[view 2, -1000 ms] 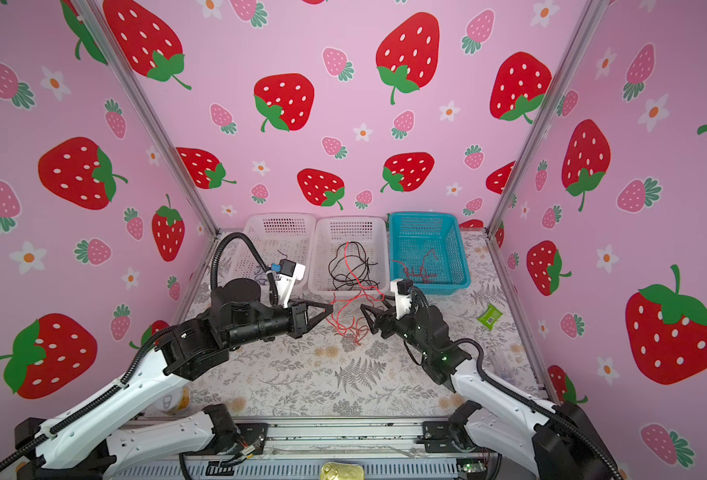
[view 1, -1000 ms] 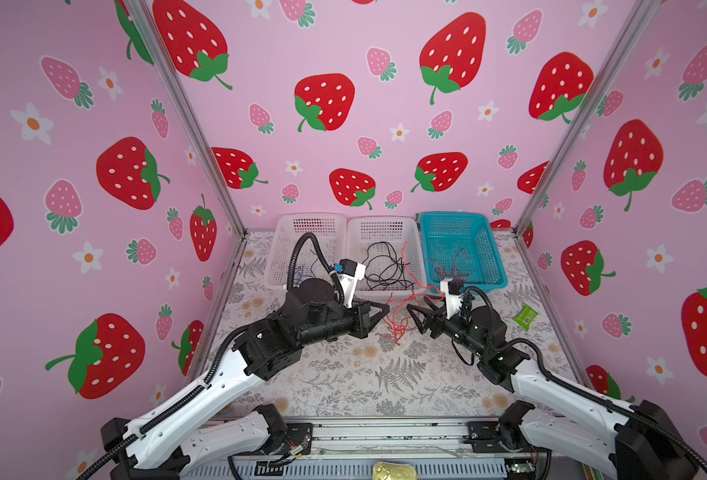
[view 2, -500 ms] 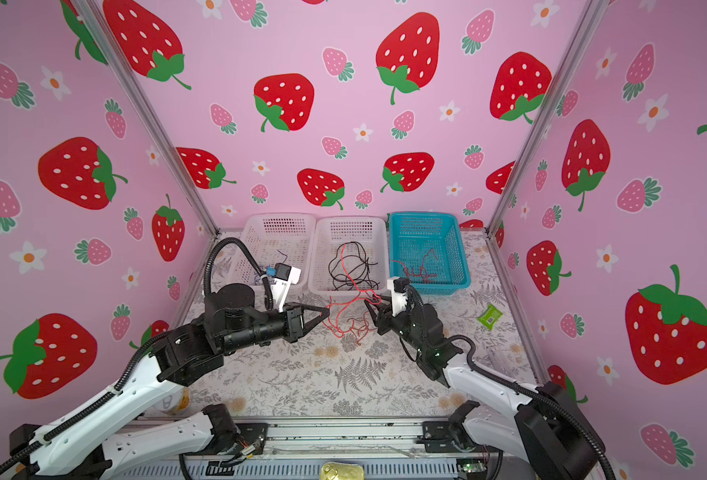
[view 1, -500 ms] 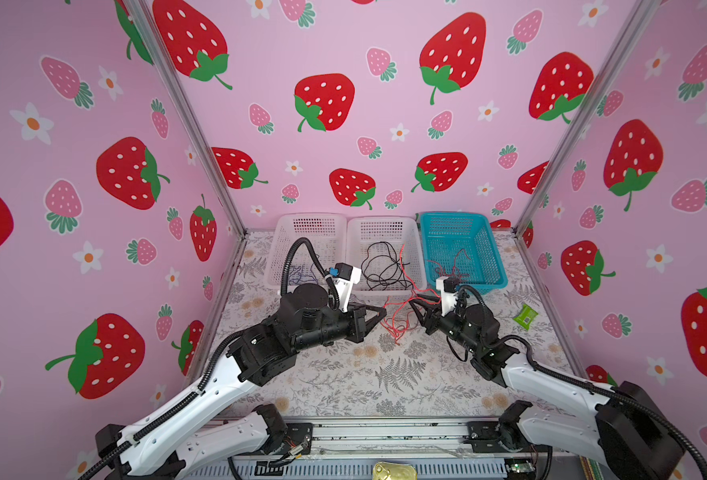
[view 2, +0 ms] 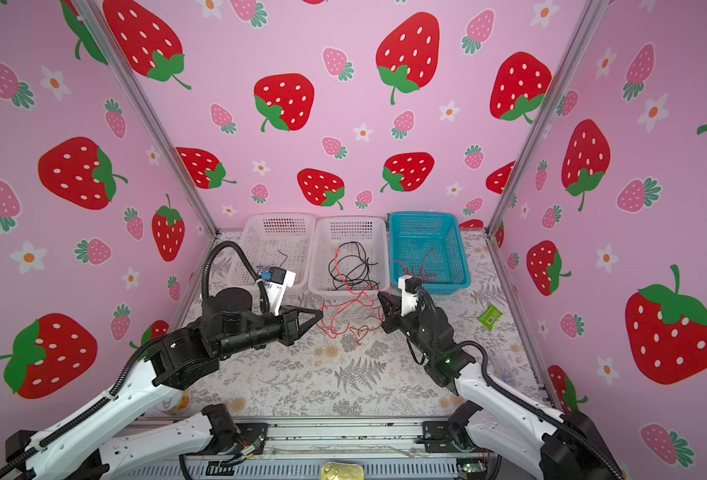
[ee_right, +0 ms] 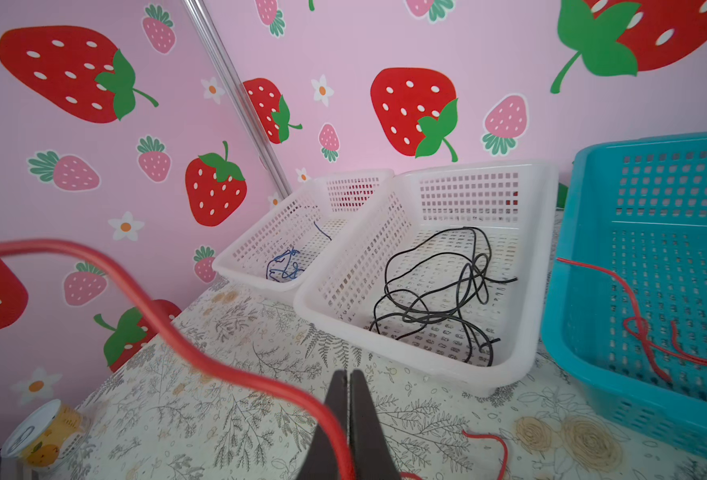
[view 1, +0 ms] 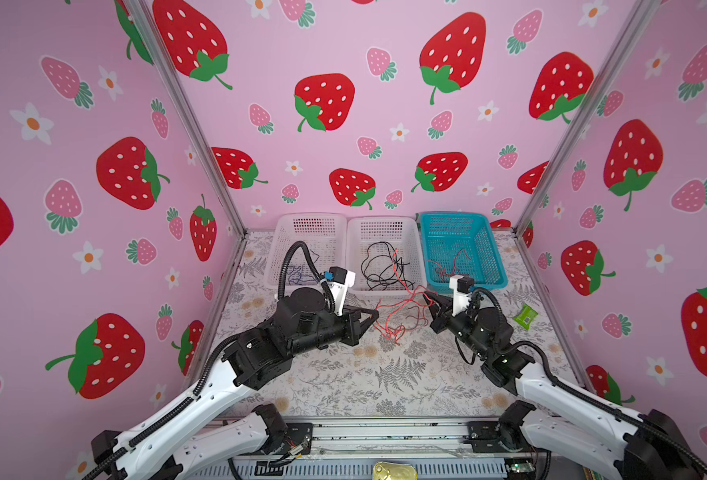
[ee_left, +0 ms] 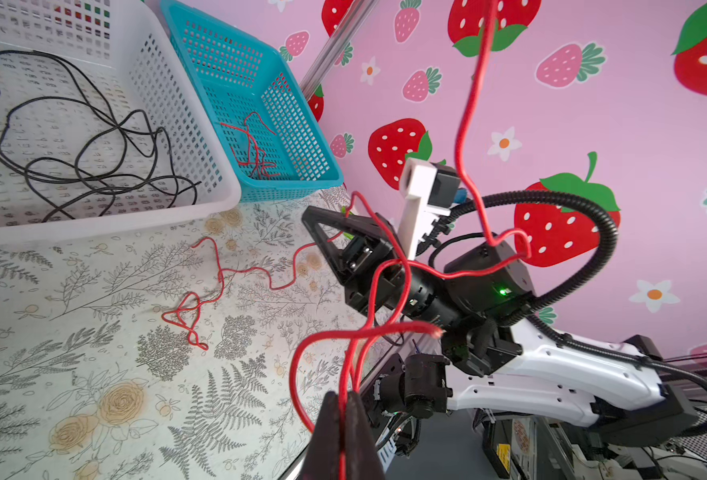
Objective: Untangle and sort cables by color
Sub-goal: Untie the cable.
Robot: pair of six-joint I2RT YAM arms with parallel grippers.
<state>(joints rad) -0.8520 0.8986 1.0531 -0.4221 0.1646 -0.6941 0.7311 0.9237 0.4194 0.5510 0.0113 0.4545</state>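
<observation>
your left gripper (view 1: 375, 314) and right gripper (view 1: 426, 294) are each closed on red cables (ee_left: 460, 141) near the teal basket (view 1: 451, 215), likely to tease them apart.

Bright, even, nearly shadowless light; top views bow at edges, and wrist views blur nearest things.
</observation>
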